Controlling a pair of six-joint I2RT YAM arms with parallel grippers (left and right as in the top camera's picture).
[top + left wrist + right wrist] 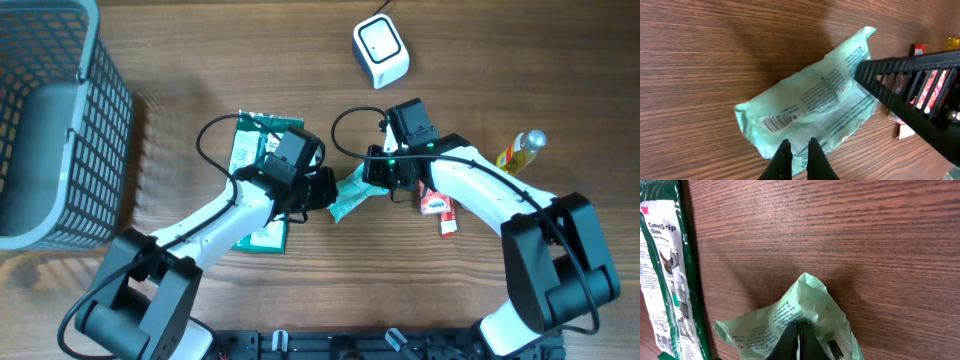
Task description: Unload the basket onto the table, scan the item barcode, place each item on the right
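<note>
The item is a pale green plastic packet (pixel 350 193) held just above the wooden table between both arms. Its barcode (pixel 780 121) faces the left wrist camera, near the packet's left end. My left gripper (pixel 326 190) (pixel 799 145) is shut on the packet's near edge (pixel 815 100). My right gripper (pixel 380 172) (pixel 798 326) is shut on the opposite side of the packet (pixel 785 315), pinching its printed film. The white barcode scanner (pixel 380 51) sits at the far side of the table, well apart from the packet.
A grey mesh basket (pixel 50 120) stands at the left. Green glove packs (pixel 262 150) (pixel 665 270) lie under the left arm. A red-and-white packet (pixel 438 207) and a yellow bottle (pixel 522 150) lie to the right.
</note>
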